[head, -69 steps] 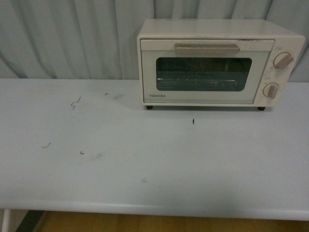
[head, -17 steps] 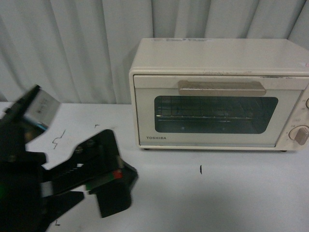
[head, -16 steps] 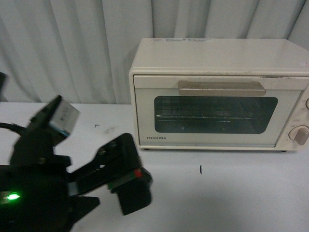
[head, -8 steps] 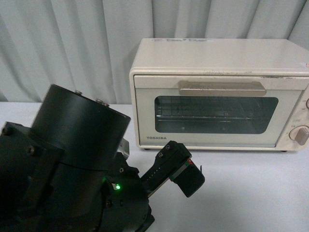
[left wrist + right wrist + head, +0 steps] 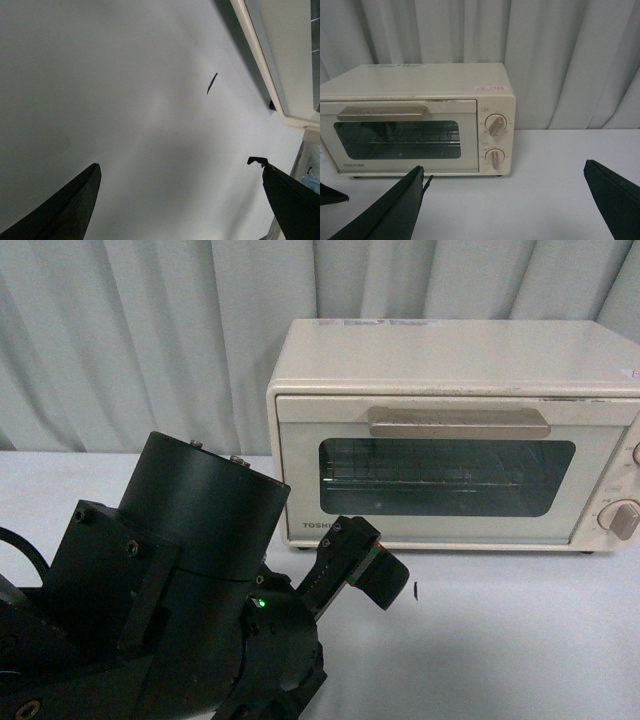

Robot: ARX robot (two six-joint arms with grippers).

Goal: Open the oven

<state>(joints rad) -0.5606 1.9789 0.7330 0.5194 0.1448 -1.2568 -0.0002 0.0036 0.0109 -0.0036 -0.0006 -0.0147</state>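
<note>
The cream-white TOSHIBA oven (image 5: 450, 430) stands at the back of the white table, its glass door shut and its beige bar handle (image 5: 458, 422) across the top of the door. My left gripper (image 5: 360, 565) is open and empty, low over the table just in front of the oven's lower left corner, apart from it. In the left wrist view the open gripper (image 5: 175, 165) hangs over bare table with the oven's bottom edge (image 5: 272, 65) at one side. The right wrist view shows the oven (image 5: 415, 120), its handle (image 5: 382, 112) and my open, empty right gripper (image 5: 504, 167) well short of it.
The white table (image 5: 520, 640) runs in front of the oven, with a small black mark (image 5: 415, 590) on it. Grey curtains (image 5: 150, 340) hang behind. Two round knobs (image 5: 495, 125) sit on the oven's right side. My bulky black left arm (image 5: 170, 600) fills the lower left.
My left arm has swung in from the left and its gripper has moved right and forward, close to the oven's lower left front. The oven door stays shut.
</note>
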